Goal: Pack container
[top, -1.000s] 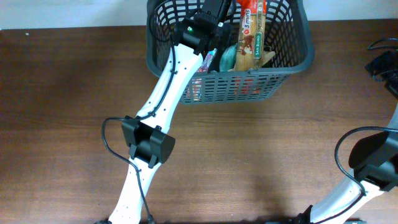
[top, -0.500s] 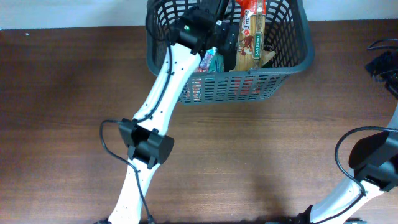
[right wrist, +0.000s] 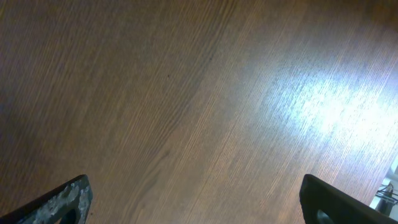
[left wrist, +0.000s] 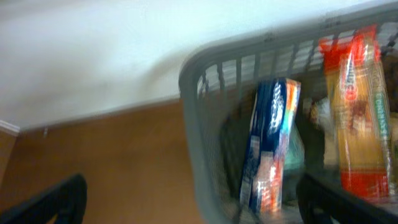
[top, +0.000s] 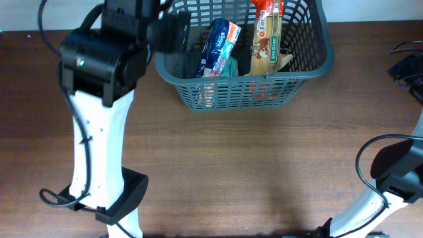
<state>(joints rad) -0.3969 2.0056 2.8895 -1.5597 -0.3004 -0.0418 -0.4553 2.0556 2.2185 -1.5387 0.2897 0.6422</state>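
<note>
Left gripper [left wrist: 199, 205]: one; fingers spread, empty; lifted clear of the container since a second ago.
Container [top: 244, 77]: one; far edge of table [top: 264, 165], centre.
Blue packet [top: 218, 46]: one; newly left standing inside, left part; judged packed.
Pasta packet [top: 266, 39]: one; inside, right of it.
Right gripper [right wrist: 199, 202]: one; spread, empty, over bare wood.

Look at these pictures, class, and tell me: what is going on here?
Two robot arms are packing a dark grey container on a wooden table. The container holds a blue packet standing on end and a long pasta packet. The left gripper is open and empty, by the container's left rim. The right gripper, also open, faces bare table.
</note>
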